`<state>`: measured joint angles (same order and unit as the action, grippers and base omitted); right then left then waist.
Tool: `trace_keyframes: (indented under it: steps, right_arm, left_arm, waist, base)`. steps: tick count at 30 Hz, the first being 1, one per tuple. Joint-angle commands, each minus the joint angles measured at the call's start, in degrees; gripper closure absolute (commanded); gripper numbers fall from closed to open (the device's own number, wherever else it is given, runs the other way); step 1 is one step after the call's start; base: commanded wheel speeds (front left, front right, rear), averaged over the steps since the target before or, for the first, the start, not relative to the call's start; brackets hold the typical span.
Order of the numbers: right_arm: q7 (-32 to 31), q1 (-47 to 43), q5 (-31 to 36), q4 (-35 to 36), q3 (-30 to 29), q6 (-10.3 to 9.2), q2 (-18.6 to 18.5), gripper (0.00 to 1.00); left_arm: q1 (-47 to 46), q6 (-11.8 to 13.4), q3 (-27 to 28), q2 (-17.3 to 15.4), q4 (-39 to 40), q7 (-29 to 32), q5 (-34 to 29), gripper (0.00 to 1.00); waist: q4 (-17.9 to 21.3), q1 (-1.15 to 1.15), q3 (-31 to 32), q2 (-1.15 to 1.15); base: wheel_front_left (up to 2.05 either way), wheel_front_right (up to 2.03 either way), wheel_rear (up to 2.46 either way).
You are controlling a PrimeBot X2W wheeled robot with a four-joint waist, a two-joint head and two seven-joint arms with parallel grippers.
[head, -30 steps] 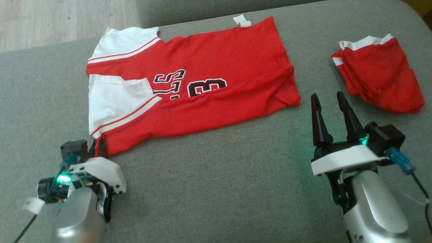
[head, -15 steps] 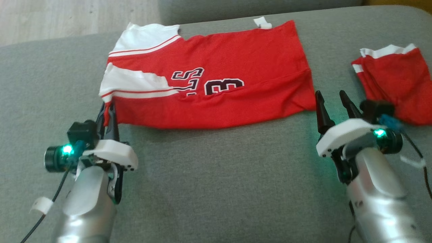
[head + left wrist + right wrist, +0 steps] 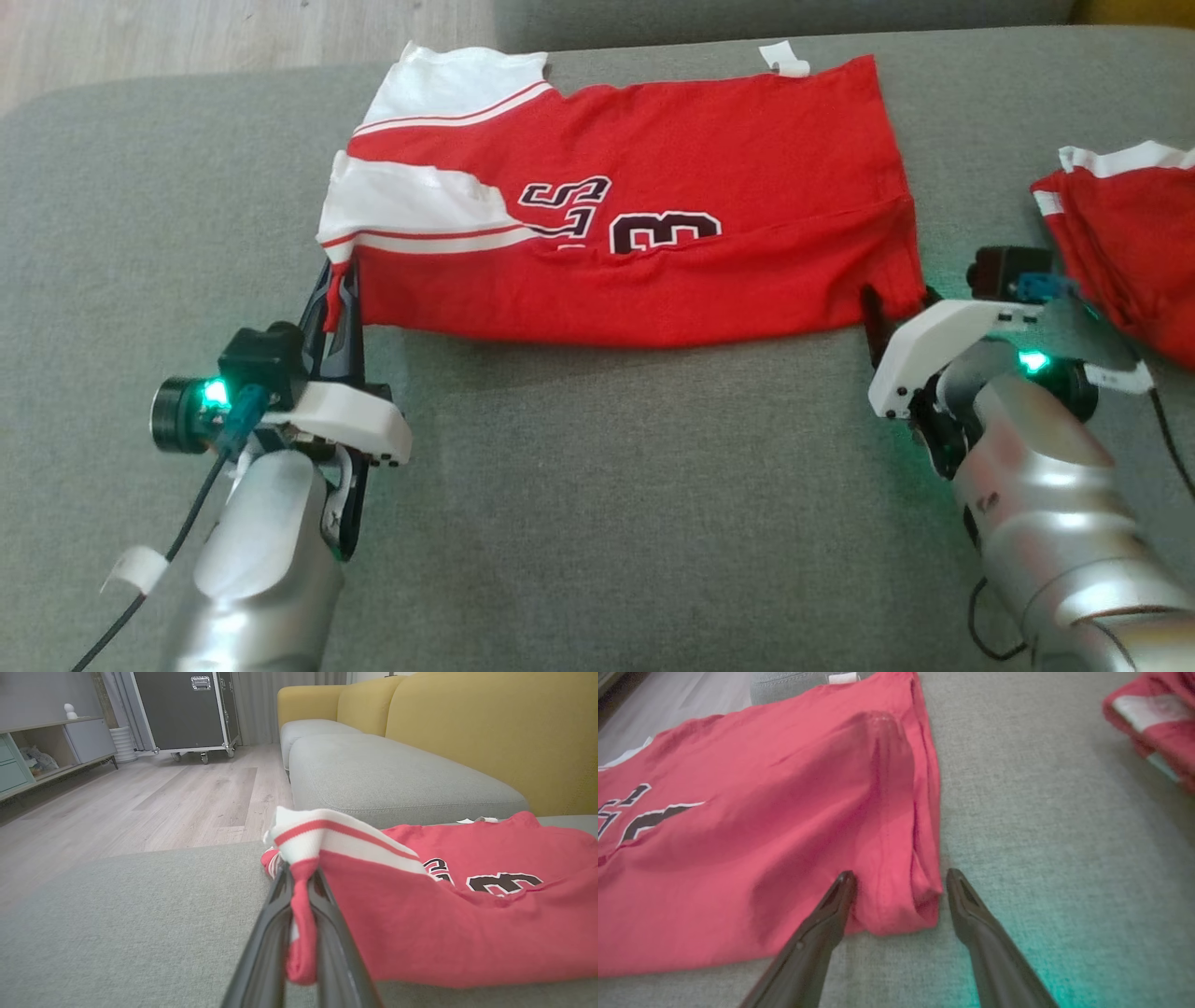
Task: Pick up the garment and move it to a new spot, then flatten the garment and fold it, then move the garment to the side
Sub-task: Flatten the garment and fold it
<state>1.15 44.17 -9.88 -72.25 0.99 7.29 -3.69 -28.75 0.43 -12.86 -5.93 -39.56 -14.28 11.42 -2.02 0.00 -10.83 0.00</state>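
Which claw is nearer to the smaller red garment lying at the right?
Right. The right claw straddles a corner of the jersey, close beside the smaller garment; the left claw grips its opposite corner.

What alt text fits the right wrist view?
The open right gripper straddles the near corner of a red jersey lying on a grey cushion, one fingertip over the fabric, the other over bare cushion. A second, red-and-white garment lies at the upper right.
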Motion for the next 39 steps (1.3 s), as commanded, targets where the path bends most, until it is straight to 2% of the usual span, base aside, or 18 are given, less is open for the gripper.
trace_keyframes:
  steps: [1, 14, 20, 24, 29, 39]
  right_arm:
    - [-0.20, 0.66, 0.69, 0.04, 2.01, 0.20, 0.81, 1.00]
    - [5.29, -1.02, 4.36, -1.42, -0.96, 0.20, 0.81, 1.00]
    - [4.60, -3.46, 6.81, -1.57, -3.44, 0.20, 0.81, 1.00]
    - [1.95, -5.27, 7.25, -1.63, -3.40, 0.20, 0.81, 1.00]
    - [-0.72, -7.71, 4.40, -1.65, -0.95, 0.20, 0.81, 1.00]
    - [-1.01, -13.11, -5.07, 2.19, 5.45, 0.20, 0.81, 1.00]
  left_arm:
    - [-0.66, 0.00, 1.46, -1.06, 1.76, -0.71, -0.61, 1.00]
    - [3.07, -0.06, 1.62, -2.64, -2.31, -0.71, -0.10, 1.00]
    - [6.50, -0.08, 1.50, -3.20, -4.38, -0.58, 0.62, 1.00]
    - [8.80, -0.32, 1.03, -3.30, -4.65, 0.49, 1.04, 1.00]
    - [12.29, -1.35, 0.10, -3.59, -3.98, 3.08, 1.65, 1.00]
    - [19.68, -0.20, 0.38, -4.75, 2.00, 7.85, 3.48, 1.00]
  waist:
    - [-0.12, 0.00, 0.02, 0.00]
    - [1.81, 0.00, 5.25, 0.00]
    - [3.22, 0.00, 10.22, 0.00]
    - [3.63, 0.00, 12.42, 0.00]
    - [4.06, 0.00, 14.63, 0.00]
    - [5.38, 0.00, 16.68, 0.00]
  base:
    - [0.00, 0.00, 0.00]
    - [0.00, 0.00, 0.00]
    - [0.00, 0.00, 0.00]
    - [0.00, 0.00, 0.00]
    - [0.00, 0.00, 0.00]
    - [0.00, 0.00, 0.00]
